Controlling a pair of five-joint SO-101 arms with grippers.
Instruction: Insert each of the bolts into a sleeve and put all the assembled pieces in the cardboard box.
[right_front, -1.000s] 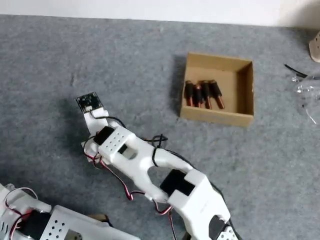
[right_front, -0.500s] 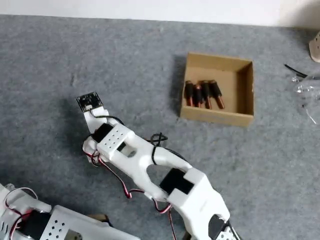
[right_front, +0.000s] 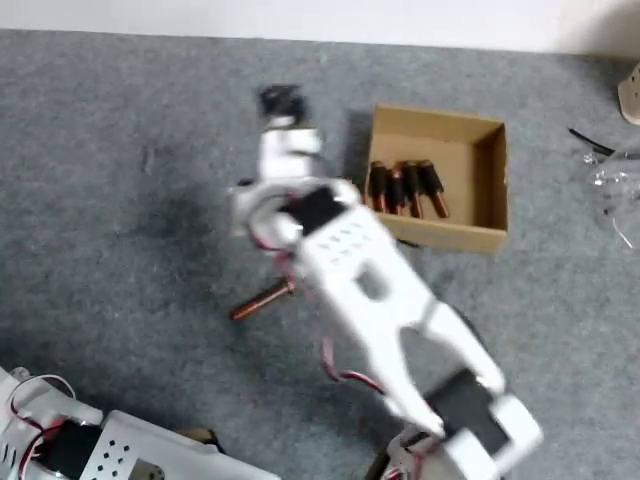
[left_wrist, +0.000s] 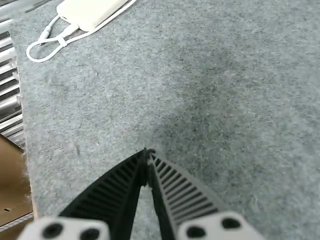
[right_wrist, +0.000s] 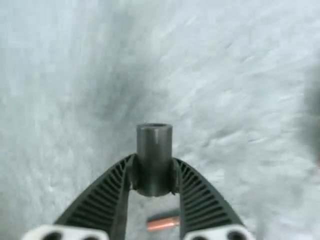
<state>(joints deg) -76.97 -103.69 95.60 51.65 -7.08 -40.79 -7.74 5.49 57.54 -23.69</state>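
Beside the cardboard box (right_front: 488, 180), the right arm (right_front: 360, 270) stands over the grey felt-covered table (right_front: 120, 150).

Right pincer (right_wrist: 154, 167): narrowed onto a dark sleeve (right_wrist: 154, 145). Both ribbed jaws press on its lower half, and the open bore end points away from the wrist.

Sleeve: a short tube, judged rigid, light and smooth-walled, so it is likely to twist or slip in a loose grip. The present hold low on the body looks sound and leaves the bore free.

Bolt (right_front: 262, 300): copper-coloured, lying loose on the table next to the right arm and apart from the box. Judged stiff, small and apt to roll on the felt. Best taken across the shank towards one end, leaving the other end free for the bore. I cannot tell which end carries the head.

Box contents: four assembled pieces (right_front: 405, 190), side by side.

Left pincer (left_wrist: 147, 160): closed tip to tip, holding nothing, over bare felt. A white power bank (left_wrist: 90, 10) with its cable lies well beyond it.
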